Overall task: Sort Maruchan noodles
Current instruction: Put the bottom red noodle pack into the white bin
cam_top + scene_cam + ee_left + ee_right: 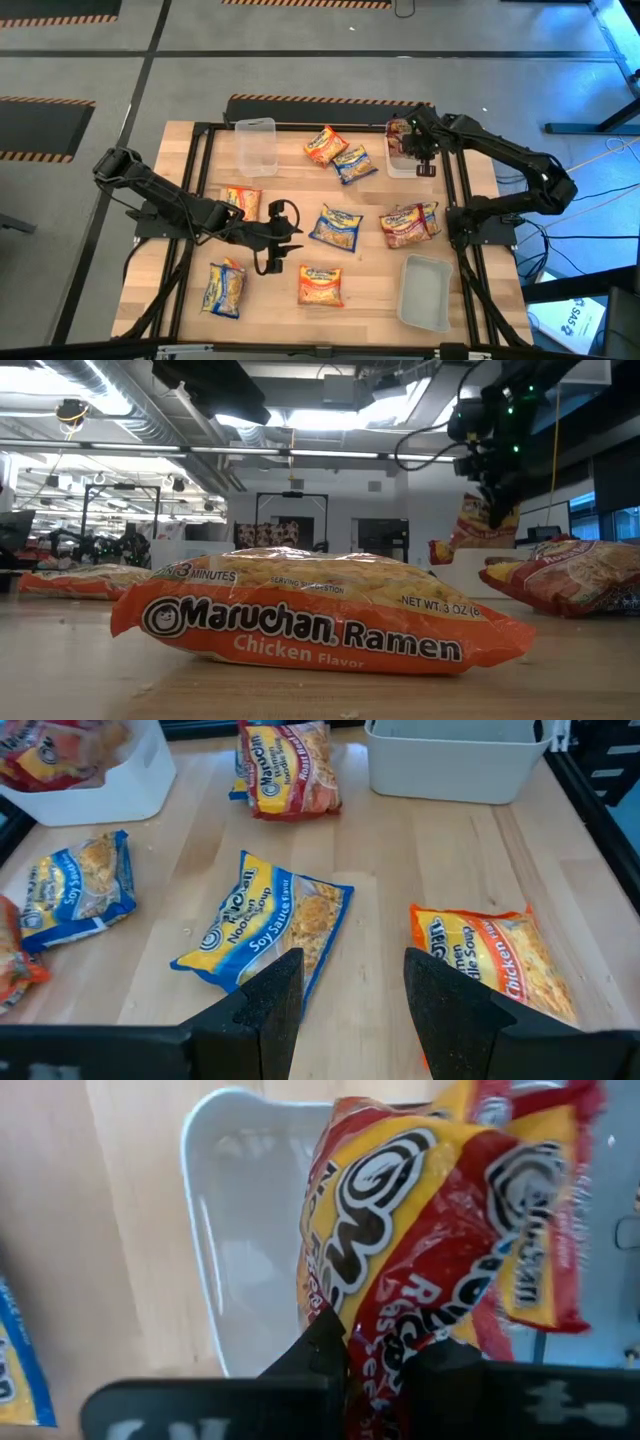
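Observation:
Several Maruchan noodle packets lie flat on the wooden table: orange ones (325,143) (320,285) (240,203), blue-and-yellow ones (337,228) (352,163) (224,290), and a red one (405,225). At the far right, my right gripper (412,150) is shut on another red packet (470,528) above a white tub (400,163). My left gripper (285,238) stands open above the table's middle. The blue packet (270,930) and the orange packet (490,960) lie ahead of its fingers, untouched. My right gripper pinches the red packet by one crumpled end (385,1345) between its two fingers, coming from above and slanting down. The packet hangs below the fingers over the white tub (240,1230). Whether its lower end touches the tub, I cannot tell.
A clear tub (255,145) stands at the far left of the table and another white tub (425,292) at the near right. A black frame (465,200) runs around the table. In the low view the orange packet (320,615) fills the foreground.

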Motion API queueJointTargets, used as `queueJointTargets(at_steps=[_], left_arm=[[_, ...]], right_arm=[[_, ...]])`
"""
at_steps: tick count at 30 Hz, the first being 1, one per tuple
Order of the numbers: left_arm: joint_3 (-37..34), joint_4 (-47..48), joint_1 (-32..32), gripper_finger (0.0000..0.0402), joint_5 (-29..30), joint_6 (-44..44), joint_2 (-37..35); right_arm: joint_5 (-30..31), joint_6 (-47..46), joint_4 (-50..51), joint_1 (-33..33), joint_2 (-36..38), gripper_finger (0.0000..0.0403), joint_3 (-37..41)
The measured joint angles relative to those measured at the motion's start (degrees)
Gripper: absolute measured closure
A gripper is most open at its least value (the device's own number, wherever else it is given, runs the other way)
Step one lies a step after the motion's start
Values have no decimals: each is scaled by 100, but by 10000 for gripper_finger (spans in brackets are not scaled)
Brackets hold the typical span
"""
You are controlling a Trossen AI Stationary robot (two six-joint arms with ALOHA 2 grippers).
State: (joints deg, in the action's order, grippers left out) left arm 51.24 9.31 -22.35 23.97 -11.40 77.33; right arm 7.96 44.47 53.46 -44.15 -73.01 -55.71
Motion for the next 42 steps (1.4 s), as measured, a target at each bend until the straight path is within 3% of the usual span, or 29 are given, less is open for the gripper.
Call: queueJointTargets(at_steps=[12, 17, 25, 31, 37, 42], left_arm=[[-2, -79, 0, 234, 82, 0, 1], [-2, -126, -9, 234, 78, -13, 1], [-2, -126, -15, 234, -12, -33, 2], [-2, -130, -15, 234, -10, -15, 4], [-2, -176, -2, 234, -10, -2, 4], [-2, -275, -2, 234, -10, 0, 4]], right_arm=[[-69, 380, -381, -54, -664, 379, 333], [217, 177, -598, -49, -947, 376, 333], [361, -207, -720, -49, -962, 308, 333], [904, -370, -629, -47, -962, 249, 50], [882, -962, -213, -47, -960, 233, -568], [493, -1736, 565, -43, -955, 233, -1036]])
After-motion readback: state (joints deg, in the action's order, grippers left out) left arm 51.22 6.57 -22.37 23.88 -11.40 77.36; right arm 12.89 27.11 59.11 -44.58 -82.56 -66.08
